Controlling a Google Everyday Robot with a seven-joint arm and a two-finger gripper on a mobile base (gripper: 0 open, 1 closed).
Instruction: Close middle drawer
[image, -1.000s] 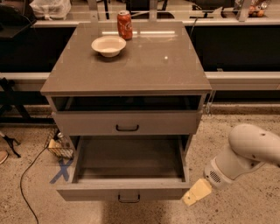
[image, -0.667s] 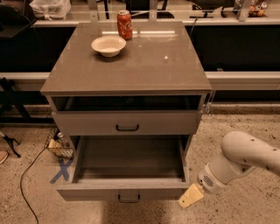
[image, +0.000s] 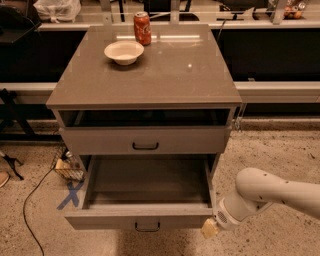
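Middle drawer (image: 100, 219) is seen pulled fully out, front panel nearest. Gripper (image: 210, 228) is set at its right front corner; whether open or closed cannot be told. Approach step is judged; a straight push toward the cabinet (image: 175, 75) is needed next.

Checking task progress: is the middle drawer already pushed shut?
No: the middle drawer stands pulled far out, its inside exposed, and the gripper sits at its front right corner.

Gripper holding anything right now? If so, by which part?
Nothing visibly held. The gripper sits by the right front corner of the open middle drawer, away from its handle.
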